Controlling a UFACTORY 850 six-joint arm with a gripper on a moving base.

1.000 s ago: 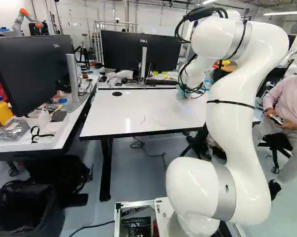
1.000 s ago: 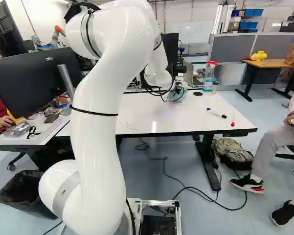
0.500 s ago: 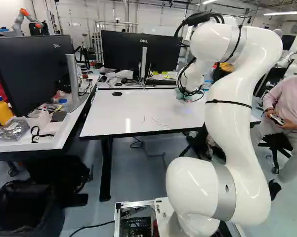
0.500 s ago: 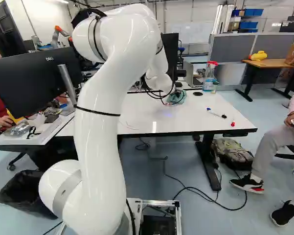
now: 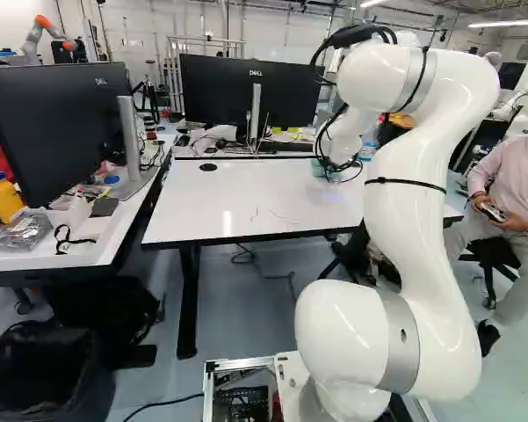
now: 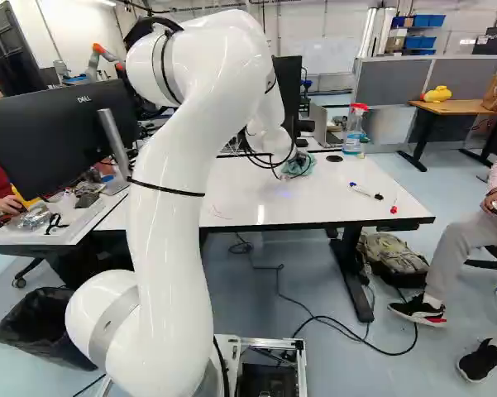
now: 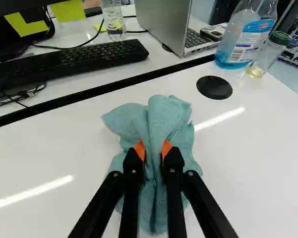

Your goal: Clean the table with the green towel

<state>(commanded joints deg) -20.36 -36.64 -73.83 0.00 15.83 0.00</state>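
Note:
The gripper (image 6: pixel 284 157) is low over the far part of the white table (image 6: pixel 331 203), partly hidden by the arm and its cables. In the wrist view the gripper (image 7: pixel 152 148) is shut on the bunched green towel (image 7: pixel 161 116), its orange pads pressing folds from both sides. Cloth spreads out around the fingers and appears to lie on the tabletop. The towel (image 6: pixel 299 165) also shows beside the cables in the right base view. Thin red marks (image 5: pixel 285 219) run across the table's nearer part.
Beyond the towel are a keyboard (image 7: pixel 89 57), a laptop (image 7: pixel 163 25), a spray bottle (image 7: pixel 243 39) and a small green-capped bottle (image 7: pixel 270 52). A marker (image 6: pixel 362 191) and a red cap (image 6: pixel 394 209) lie on the table. Monitors (image 5: pixel 61 132) stand left and behind.
The arm has shifted: its upper part moved slightly left in the left base view and right in the right one. The towel moved a little with the gripper. The base has stayed put.

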